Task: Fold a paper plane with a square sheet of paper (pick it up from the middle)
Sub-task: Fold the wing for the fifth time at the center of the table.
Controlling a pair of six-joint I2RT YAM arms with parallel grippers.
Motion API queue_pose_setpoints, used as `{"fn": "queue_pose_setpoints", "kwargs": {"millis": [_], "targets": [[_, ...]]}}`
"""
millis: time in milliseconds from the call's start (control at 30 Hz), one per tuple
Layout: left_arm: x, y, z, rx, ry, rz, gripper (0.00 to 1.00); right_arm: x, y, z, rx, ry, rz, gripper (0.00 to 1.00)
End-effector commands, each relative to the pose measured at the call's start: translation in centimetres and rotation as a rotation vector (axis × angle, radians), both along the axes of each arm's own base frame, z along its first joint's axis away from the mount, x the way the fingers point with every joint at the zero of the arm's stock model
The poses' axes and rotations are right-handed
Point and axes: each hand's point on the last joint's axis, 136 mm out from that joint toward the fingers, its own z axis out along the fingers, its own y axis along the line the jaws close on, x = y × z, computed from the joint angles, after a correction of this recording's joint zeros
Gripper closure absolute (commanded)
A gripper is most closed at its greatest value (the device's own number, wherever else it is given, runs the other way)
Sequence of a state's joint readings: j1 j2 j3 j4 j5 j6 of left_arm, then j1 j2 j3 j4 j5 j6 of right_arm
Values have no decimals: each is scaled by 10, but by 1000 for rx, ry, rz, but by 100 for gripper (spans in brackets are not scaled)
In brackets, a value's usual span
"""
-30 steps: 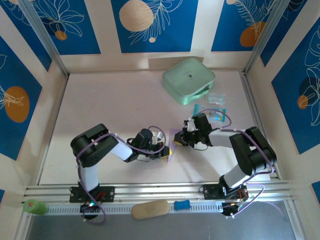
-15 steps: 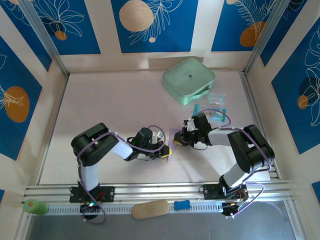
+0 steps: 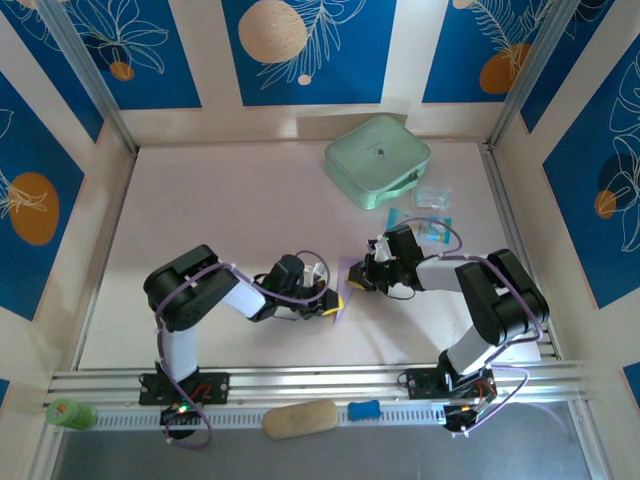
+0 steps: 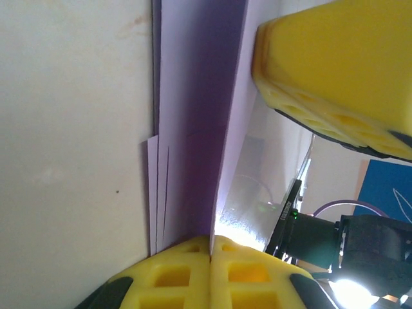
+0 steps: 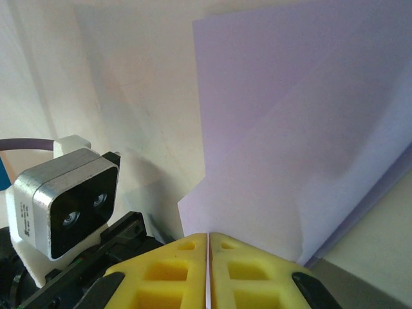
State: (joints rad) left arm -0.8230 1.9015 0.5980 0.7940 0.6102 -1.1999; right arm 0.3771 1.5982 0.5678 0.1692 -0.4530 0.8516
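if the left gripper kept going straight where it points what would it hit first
The left gripper is shut on the folded lavender paper sheet, which runs straight ahead; past it, probably a yellow finger of the right gripper, depth unclear.

Folded paper (image 3: pixel 346 266), overhead: I see a sliver; left gripper (image 3: pixel 333 303) and right gripper (image 3: pixel 353 283) cover the rest.
Folded paper, right wrist (image 5: pixel 290 129): cropped right.
Packets (image 3: pixel 436 230): too small to identify.
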Motion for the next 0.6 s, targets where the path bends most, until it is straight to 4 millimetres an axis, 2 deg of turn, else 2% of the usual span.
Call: {"fn": "queue_pose_setpoints", "kwargs": {"millis": [0,567], "targets": [[-4,30,-51,162,119,82,100,2,3,2,17,-9,24,91],[-4,36,-54,172,139,113,100,7,6,0,27,-1,37,90]]}}
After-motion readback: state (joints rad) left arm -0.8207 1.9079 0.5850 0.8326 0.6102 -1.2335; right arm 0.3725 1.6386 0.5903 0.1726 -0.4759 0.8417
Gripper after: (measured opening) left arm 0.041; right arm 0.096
